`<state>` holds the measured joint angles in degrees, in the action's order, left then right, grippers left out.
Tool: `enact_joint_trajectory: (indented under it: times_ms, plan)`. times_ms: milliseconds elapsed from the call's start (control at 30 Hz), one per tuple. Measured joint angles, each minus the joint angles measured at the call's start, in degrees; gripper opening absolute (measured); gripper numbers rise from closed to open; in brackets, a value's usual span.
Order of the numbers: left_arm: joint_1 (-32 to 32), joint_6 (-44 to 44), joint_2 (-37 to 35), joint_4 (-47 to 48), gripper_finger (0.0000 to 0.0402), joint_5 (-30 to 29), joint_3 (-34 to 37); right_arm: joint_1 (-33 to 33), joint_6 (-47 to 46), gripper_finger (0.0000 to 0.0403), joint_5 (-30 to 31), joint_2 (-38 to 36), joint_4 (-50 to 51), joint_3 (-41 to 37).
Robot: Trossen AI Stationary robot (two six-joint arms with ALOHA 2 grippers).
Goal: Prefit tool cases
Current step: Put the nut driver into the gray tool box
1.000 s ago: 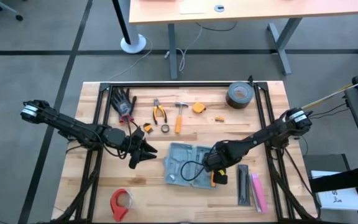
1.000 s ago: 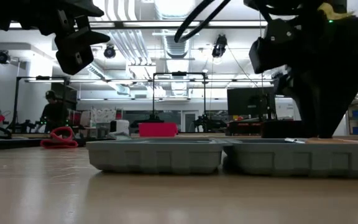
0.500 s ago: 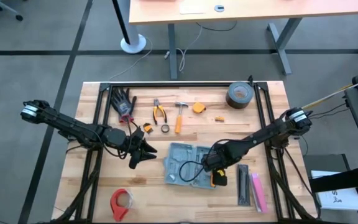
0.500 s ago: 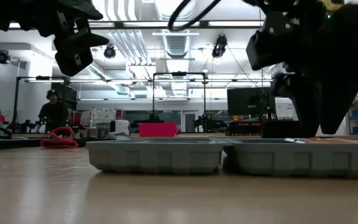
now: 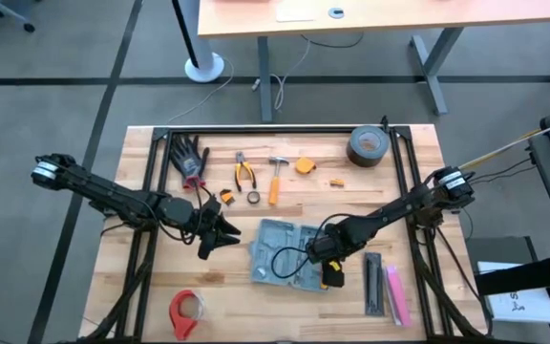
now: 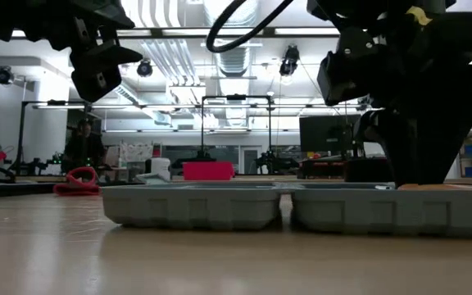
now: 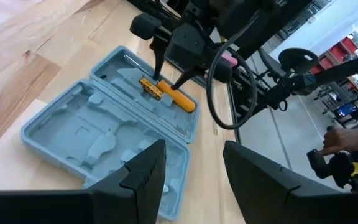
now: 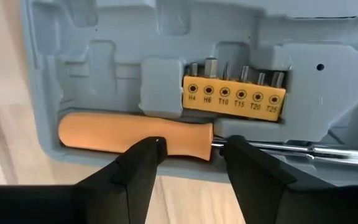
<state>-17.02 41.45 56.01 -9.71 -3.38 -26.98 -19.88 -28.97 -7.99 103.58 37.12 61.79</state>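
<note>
The blue-grey tool case [image 5: 280, 250] lies open and flat on the wooden table, its two halves side by side [image 6: 195, 205]. An orange-handled screwdriver [image 8: 117, 134] and a yellow bit holder [image 8: 235, 96] lie in slots of its right half. My right gripper [image 8: 190, 149] points steeply down over that half [image 5: 325, 256], its fingers open and set along the screwdriver. My left gripper [image 5: 220, 234] hovers open to the left of the case, above the table [image 7: 194, 162], touching nothing. My right gripper's open fingertips are down on the screwdriver from above, as the left wrist view shows [image 7: 168, 78]. One stands at the orange handle's shaft end [image 8: 166, 144], the other at the metal shaft [image 8: 253, 148]. The fingers lie along the screwdriver, which rests flat in its slot.
Along the far side lie black gloves [image 5: 189, 158], pliers [image 5: 245, 172], a hammer [image 5: 276, 178], a yellow tape measure [image 5: 304, 164] and a roll of duct tape [image 5: 366, 146]. A red tape dispenser [image 5: 186, 311] sits near left, black and pink bars [image 5: 385, 287] near right.
My right gripper has sunk toward the case's right half and drifted a little toward the table's left edge. The case has slid slightly toward the table's left edge, still flat and open.
</note>
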Motion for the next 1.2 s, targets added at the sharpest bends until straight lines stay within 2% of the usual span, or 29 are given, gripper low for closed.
enact_joint_trajectory:
  times_ms: [400, 600, 900, 1200]
  plan:
    - [-0.20, 0.22, 0.00, 0.17, 0.0168, 0.00, 0.00, 0.04, -1.87, 0.0156, -0.02, 0.57, -0.90, -0.01]
    - [-0.22, 0.22, 0.00, 0.15, 0.0168, 0.00, 0.00, 0.00, -5.13, 0.0153, 2.41, 0.71, -1.27, 0.00]
    - [-0.22, 0.22, 0.00, 0.13, 0.0168, 0.02, 0.00, -0.04, -7.56, 0.0129, 5.48, 0.71, -1.20, 0.01]
    - [-0.20, 0.24, 0.00, 0.12, 0.0168, 0.54, 0.00, 0.00, -7.58, 0.0105, 5.84, 0.71, -0.84, 0.03]
